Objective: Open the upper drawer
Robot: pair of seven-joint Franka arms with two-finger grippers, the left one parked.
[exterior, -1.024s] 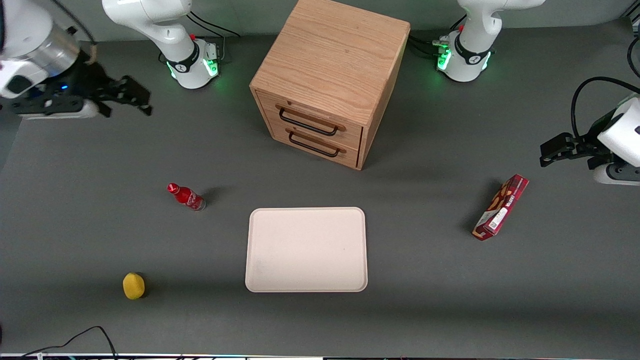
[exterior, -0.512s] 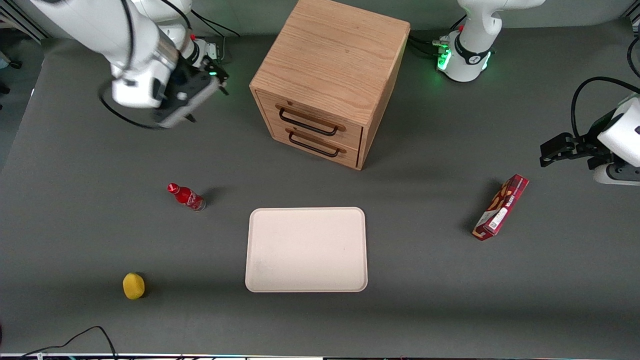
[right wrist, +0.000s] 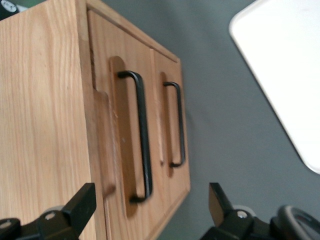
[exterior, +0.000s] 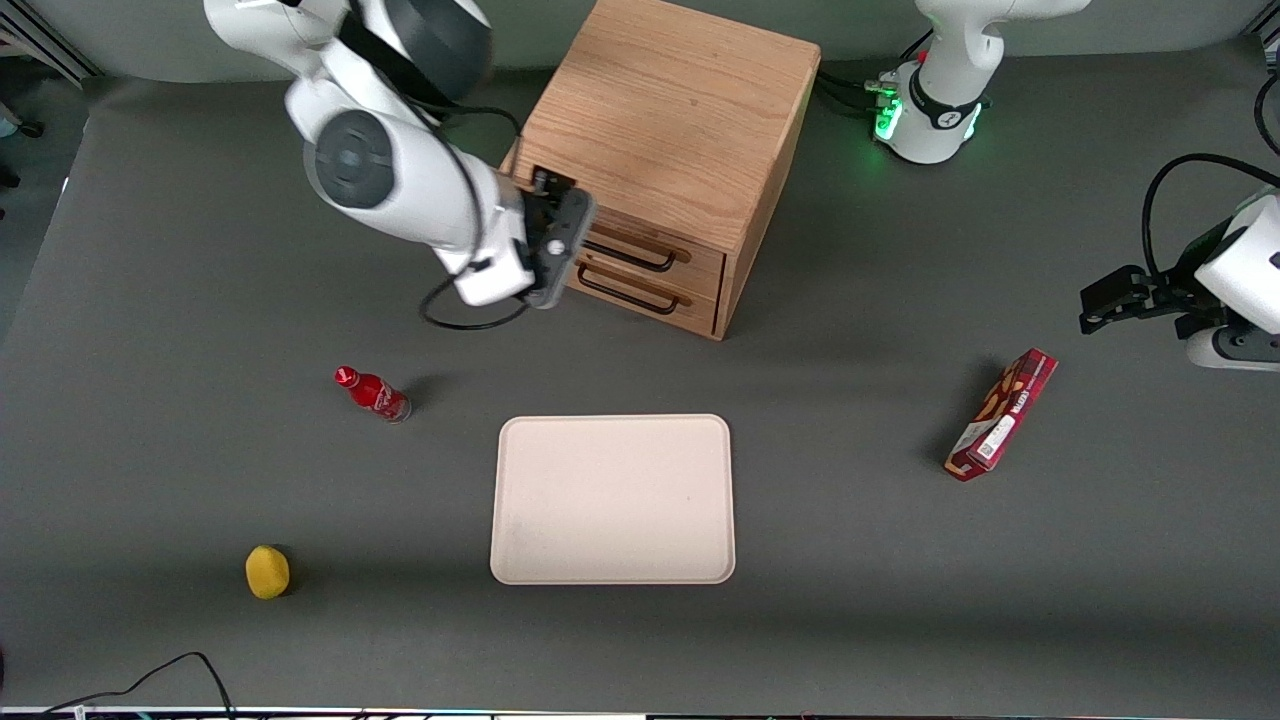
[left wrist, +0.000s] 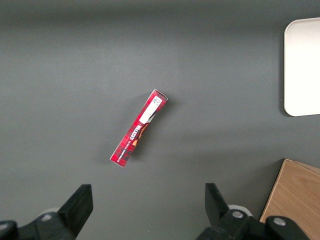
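Going across the table from the working arm's end, we are passing a small yellow fruit (exterior: pixel 267 571) close to the front camera and a red bottle (exterior: pixel 372 392) lying farther back; neither is playing any part here. Our gripper (exterior: pixel 558 238) is hovering just in front of the wooden cabinet (exterior: pixel 668 110), higher than the drawer fronts. In the right wrist view its fingers (right wrist: pixel 75 210) are standing wide apart and gripping nothing, with the black handle (right wrist: pixel 142 135) of the upper drawer (right wrist: pixel 125 100) lying between them but not yet touched.

The upper drawer is sitting shut, its front flush with the lower drawer (right wrist: pixel 170 125) beneath it. So, as we are judging it, only the approach is under way; closing on the handle and the pull itself are waiting.

Nearer the front camera a pale tray (exterior: pixel 612 498) is lying bare, and toward the parked arm's end a red box (exterior: pixel 1002 414) is resting on the table, well apart from the cabinet.
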